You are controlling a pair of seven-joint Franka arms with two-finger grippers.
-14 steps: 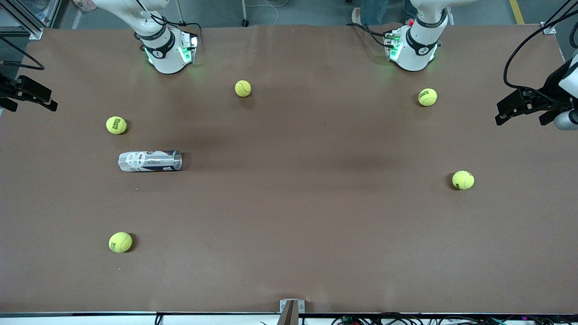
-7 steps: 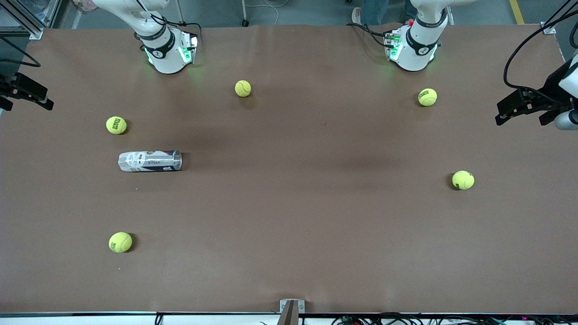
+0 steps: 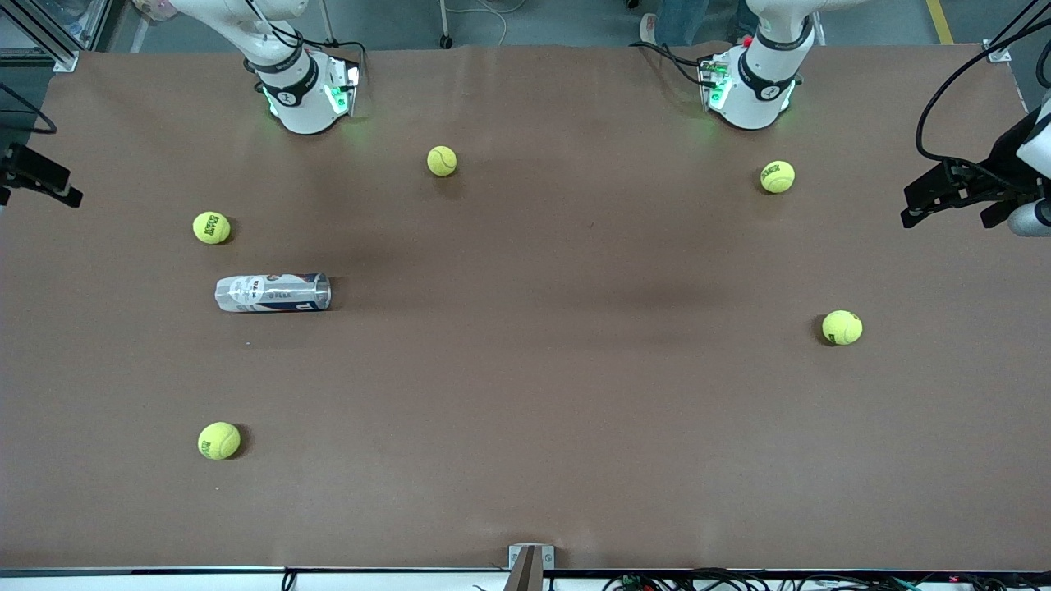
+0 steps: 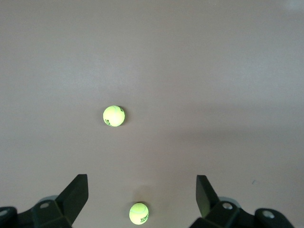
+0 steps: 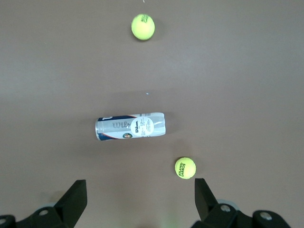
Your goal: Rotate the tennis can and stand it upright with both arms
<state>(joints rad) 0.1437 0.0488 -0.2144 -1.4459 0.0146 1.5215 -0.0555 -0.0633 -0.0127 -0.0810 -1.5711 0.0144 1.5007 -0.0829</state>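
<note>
The tennis can (image 3: 273, 293) lies on its side on the brown table, toward the right arm's end, its length running along the table. It is a clear tube with a white, navy and red label. It also shows in the right wrist view (image 5: 130, 127), well below the open, empty right gripper (image 5: 140, 181). In the front view the right gripper (image 3: 45, 175) is raised over the table's edge at the right arm's end. My left gripper (image 3: 944, 197) is open and empty, raised over the table's other end (image 4: 141, 178), far from the can.
Several yellow-green tennis balls lie scattered: one (image 3: 211, 227) just farther from the front camera than the can, one (image 3: 218, 440) nearer, one (image 3: 442, 161) between the bases, two (image 3: 777, 176) (image 3: 842, 327) toward the left arm's end.
My right gripper has drifted outward toward the table's end, showing less in the front view. The left gripper, the can and the balls have not moved.
</note>
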